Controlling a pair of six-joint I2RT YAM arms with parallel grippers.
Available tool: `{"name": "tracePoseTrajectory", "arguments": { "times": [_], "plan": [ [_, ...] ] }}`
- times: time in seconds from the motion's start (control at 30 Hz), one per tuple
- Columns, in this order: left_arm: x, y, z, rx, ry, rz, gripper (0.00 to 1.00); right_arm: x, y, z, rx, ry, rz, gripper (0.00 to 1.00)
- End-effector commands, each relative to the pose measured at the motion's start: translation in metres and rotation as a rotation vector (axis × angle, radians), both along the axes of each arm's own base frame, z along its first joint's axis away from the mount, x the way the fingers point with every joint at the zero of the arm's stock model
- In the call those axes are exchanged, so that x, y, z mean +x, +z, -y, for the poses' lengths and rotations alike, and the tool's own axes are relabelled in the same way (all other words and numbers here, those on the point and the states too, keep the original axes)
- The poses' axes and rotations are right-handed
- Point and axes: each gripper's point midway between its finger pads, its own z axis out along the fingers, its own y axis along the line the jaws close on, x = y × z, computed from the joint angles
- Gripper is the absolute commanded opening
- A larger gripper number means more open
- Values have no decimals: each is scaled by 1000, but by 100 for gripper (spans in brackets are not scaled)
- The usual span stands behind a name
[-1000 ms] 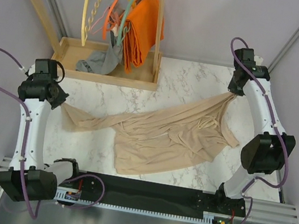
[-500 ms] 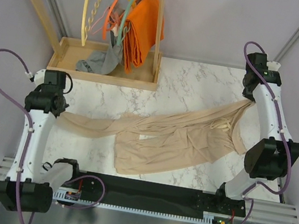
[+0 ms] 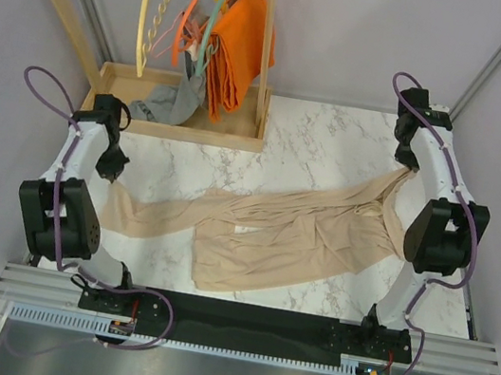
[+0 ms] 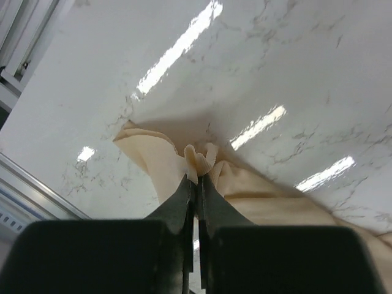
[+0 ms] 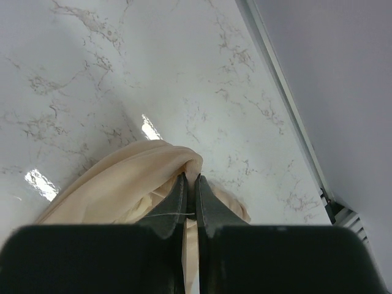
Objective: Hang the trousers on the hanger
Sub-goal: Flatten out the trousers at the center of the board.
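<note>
The beige trousers point(image 3: 271, 234) lie stretched across the marble table, from left to back right. My left gripper point(image 3: 114, 176) is shut on one end of the trousers point(image 4: 199, 160), pinching a gathered fold just above the table. My right gripper point(image 3: 411, 171) is shut on the other end point(image 5: 147, 168), holding it at the back right. The pale yellow arch hanger point(image 3: 156, 13) with a twisted bar hangs on the wooden rack at the back left, apart from both grippers.
A wooden rack with a tray base point(image 3: 183, 128) stands at the back left and holds an orange cloth point(image 3: 240, 46), orange and teal hangers point(image 3: 208, 7) and a small grey garment point(image 3: 163, 104). A metal rail point(image 5: 288, 98) edges the table at the right.
My left gripper has moved down, bringing its trouser end with it. My right gripper swung right, then slightly left, keeping its end. The trousers lie more stretched.
</note>
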Motion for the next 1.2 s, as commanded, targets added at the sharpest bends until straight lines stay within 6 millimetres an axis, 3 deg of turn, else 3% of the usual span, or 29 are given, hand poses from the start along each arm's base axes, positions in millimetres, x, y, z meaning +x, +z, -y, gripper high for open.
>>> {"name": "tracePoseTrajectory", "arguments": {
  "times": [0.0,0.07,0.13,0.17,0.3,0.37,0.4,0.43,0.47,0.5,0.63,0.67,0.73,0.77,0.8,0.83,0.9,0.93,1.17],
  "plan": [
    [39,13,-30,16,75,88,2,18,6,-4,17,12,45,0],
    [45,7,-48,19,121,71,2,23,-2,-5,18,14,31,0],
    [48,-11,-56,-19,145,24,2,26,-7,-5,25,17,18,0],
    [53,-10,-65,-30,170,40,2,29,-9,-7,30,22,15,0],
    [83,-22,-70,-99,114,53,6,36,-10,-8,42,26,16,0],
    [92,-30,-67,-137,91,48,34,39,-15,-11,51,29,10,0],
    [92,-32,-67,-137,87,39,69,39,-18,-12,57,31,5,0],
    [85,-32,-68,-124,97,19,80,40,-22,-13,67,35,-4,0],
    [80,-30,-68,-113,101,15,84,41,-25,-15,76,41,-7,0],
    [73,-26,-71,-85,116,10,97,41,-26,-16,82,42,-9,0],
    [37,-10,-57,-79,124,35,98,42,-28,-25,99,64,-13,0],
    [16,-4,-54,-45,204,51,100,42,-28,-28,106,71,-13,0],
    [1,-5,-43,-71,238,71,97,42,-26,-35,112,86,-9,0],
    [-15,-18,-35,-90,248,44,97,42,-27,-37,117,91,-10,0],
    [-21,-14,-30,-97,254,76,90,43,-27,-43,126,105,-9,0],
    [-36,-26,-20,-131,262,45,87,42,-27,-45,129,112,-12,0],
    [-42,-31,-8,-177,278,77,84,41,-28,-52,140,128,-14,0],
    [-52,-42,-2,-192,287,57,82,39,-30,-53,145,132,-18,0],
    [-48,-75,8,-306,302,17,71,38,-30,-59,173,145,-13,0]
  ]
}}
